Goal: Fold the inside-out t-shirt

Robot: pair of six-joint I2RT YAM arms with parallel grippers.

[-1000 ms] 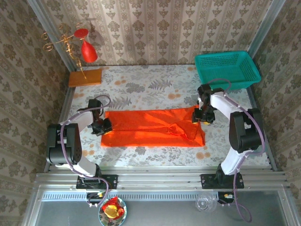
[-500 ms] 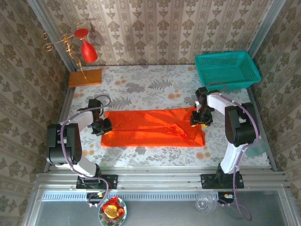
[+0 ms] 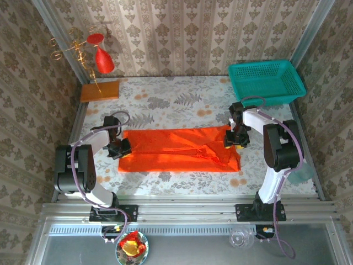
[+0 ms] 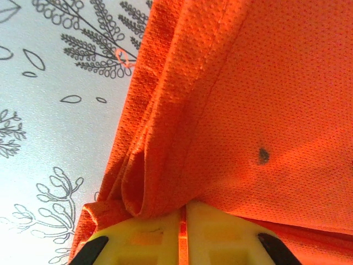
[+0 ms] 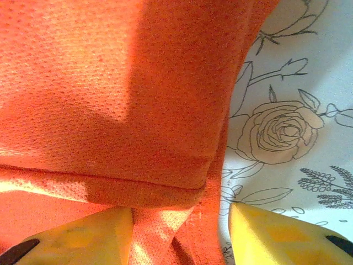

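Shirt (image 3: 179, 150) ends being gripped for folding.
One end is being pinched by left jaws; right jaws are sitting spread astride the other edge, and all layers should be caught before lifting.

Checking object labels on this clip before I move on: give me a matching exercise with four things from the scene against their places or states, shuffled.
Things:
1. t-shirt
2. teal basket
3. wooden block
4. left gripper

Places or states:
A. far right corner of the table
B. far left corner
C. laid out flat between the two arms
D. shut, pinching the orange cloth's left end

Pairs: 1-C, 2-A, 3-B, 4-D
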